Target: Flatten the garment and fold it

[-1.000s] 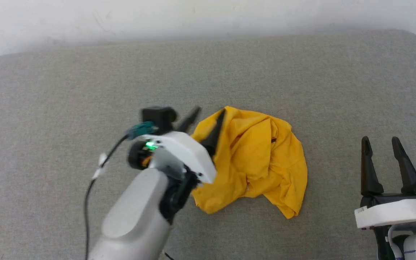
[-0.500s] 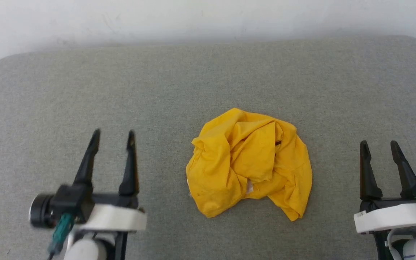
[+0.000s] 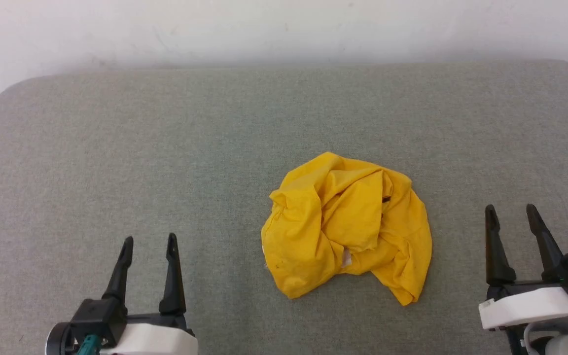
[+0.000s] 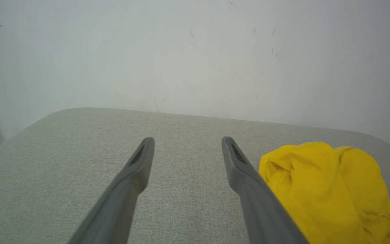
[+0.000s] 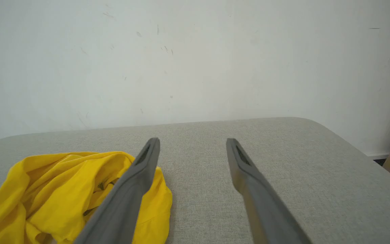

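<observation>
Fingers [image 3: 173,276] of the left gripper [image 3: 149,237] and right gripper [image 3: 510,207] stand spread, holding nothing, low at either side. White scuffed wall [image 3: 284,29] backs the table [image 3: 116,148], a grey woven pad with rounded far corners and wide bare cloth all round. Mid-table lies the shirt [image 3: 348,227], yellow and crumpled into a rounded heap, between the grippers, apart from both.
</observation>
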